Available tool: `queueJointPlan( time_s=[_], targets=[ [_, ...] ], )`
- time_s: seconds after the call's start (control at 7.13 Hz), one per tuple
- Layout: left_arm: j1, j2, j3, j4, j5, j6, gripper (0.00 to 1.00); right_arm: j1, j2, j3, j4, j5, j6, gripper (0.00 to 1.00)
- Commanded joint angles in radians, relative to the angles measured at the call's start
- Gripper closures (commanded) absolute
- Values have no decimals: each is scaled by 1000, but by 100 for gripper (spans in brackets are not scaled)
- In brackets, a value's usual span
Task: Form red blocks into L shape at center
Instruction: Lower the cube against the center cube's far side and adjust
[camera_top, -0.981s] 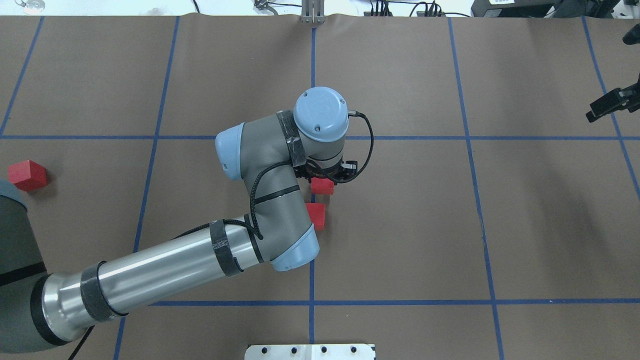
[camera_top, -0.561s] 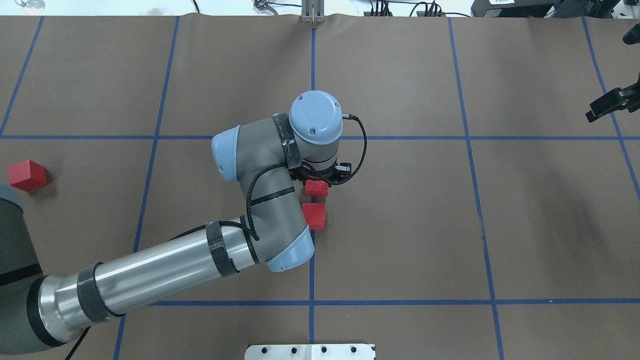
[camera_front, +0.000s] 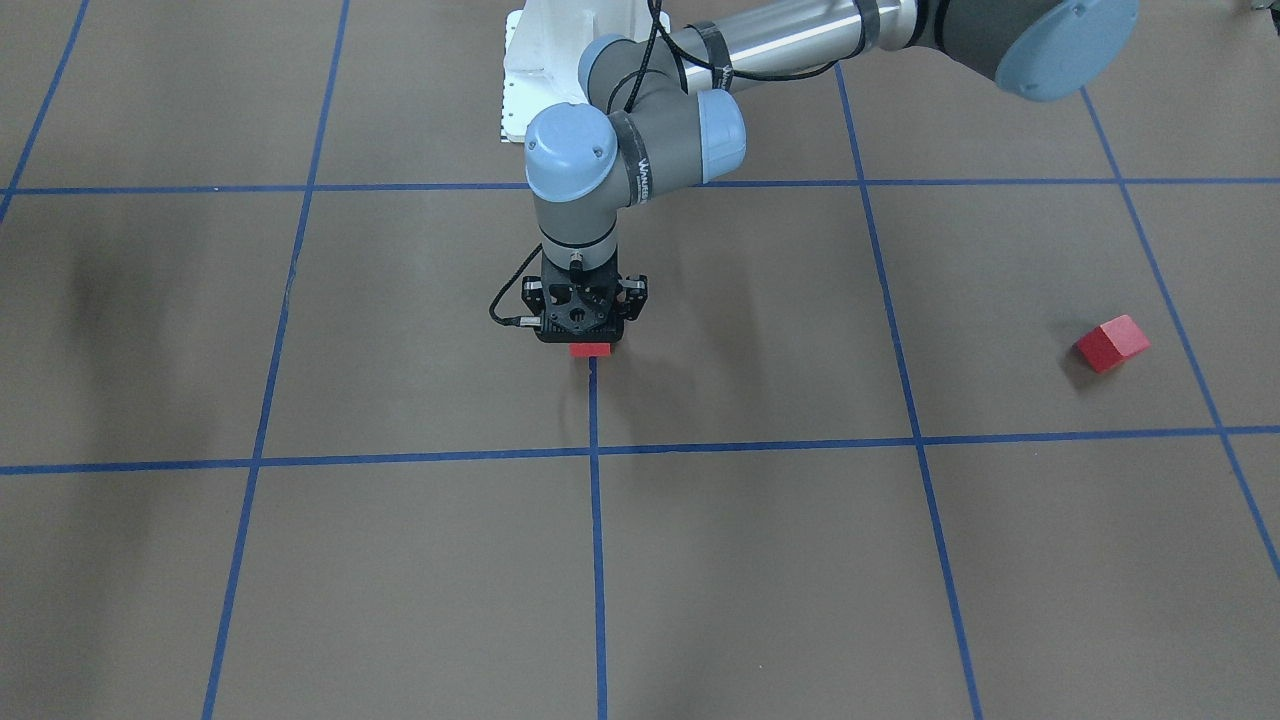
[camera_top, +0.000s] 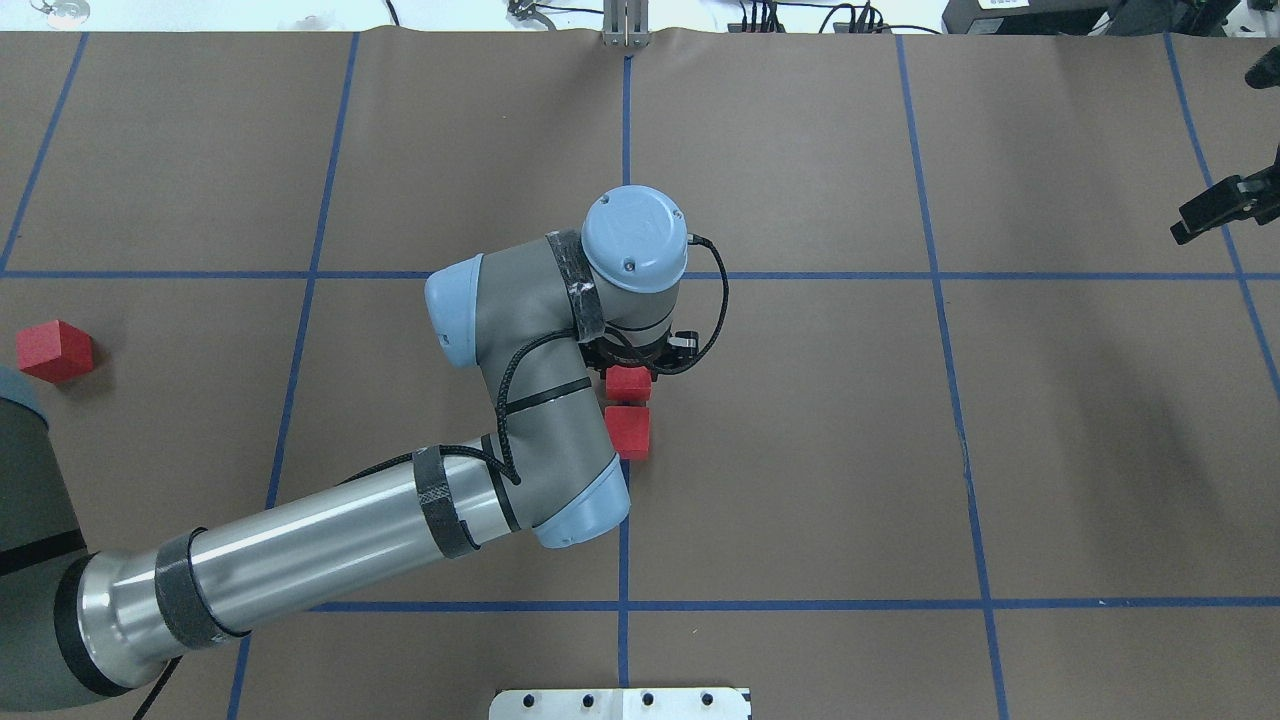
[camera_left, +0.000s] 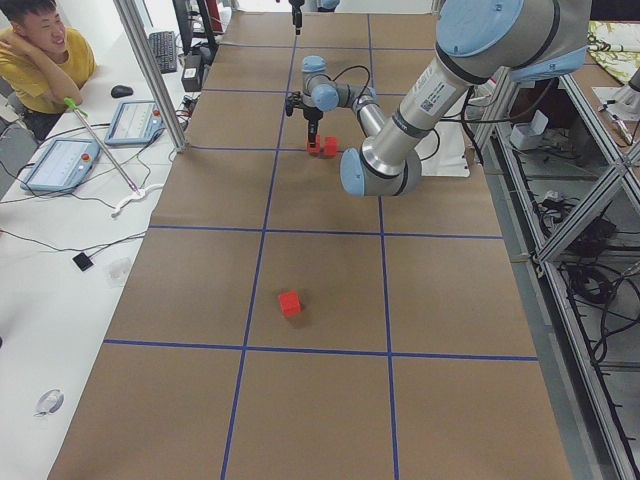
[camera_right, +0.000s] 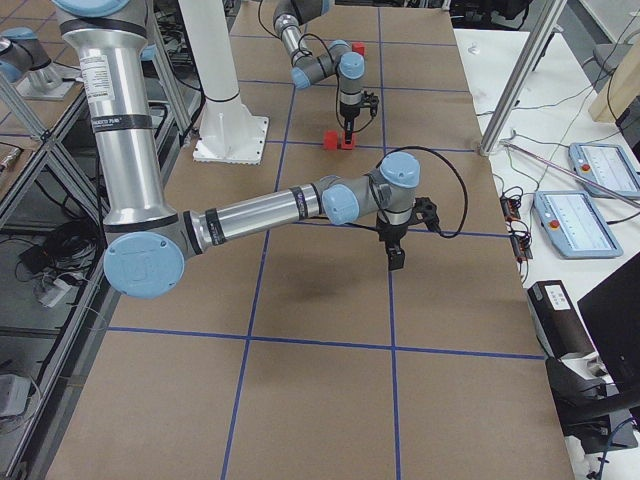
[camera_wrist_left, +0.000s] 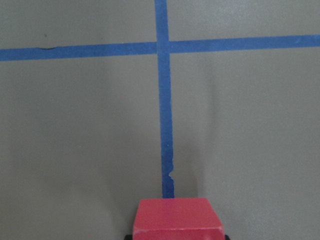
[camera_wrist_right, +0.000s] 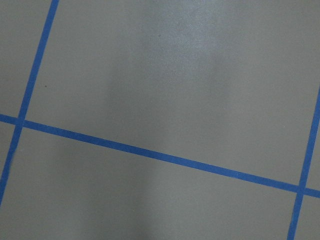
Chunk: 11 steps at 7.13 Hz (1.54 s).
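Two red blocks (camera_top: 628, 432) sit side by side at the center (camera_front: 593, 388), one pinched by fingers of the left gripper (camera_top: 628, 380); the third block (camera_top: 55, 350) lies near the worktop's (camera_top: 800, 450) left edge. Right gripper (camera_top: 1188, 230) fingers: cannot tell.

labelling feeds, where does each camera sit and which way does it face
front: across the table, facing the base, steeply down; left arm, held block.
overhead: behind the base, looking down; left arm, right fingers.
left: table's left end, looking along it; left arm near.
right: table's right end; right arm near.
left wrist: down on held block, tape.
right wrist: down on tape; no body.
shared: front and overhead show the lone block.
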Motion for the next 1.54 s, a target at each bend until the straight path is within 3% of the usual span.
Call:
queueJointPlan(
  time_s=[0.0, 1.4],
  targets=[
    [2, -1, -1, 12, -4, 7, 100, 1, 0, 0, 0, 0, 1, 0],
    [6, 2, 0, 11, -41, 12, 100, 1, 0, 0, 0, 0, 1, 0]
  ],
)
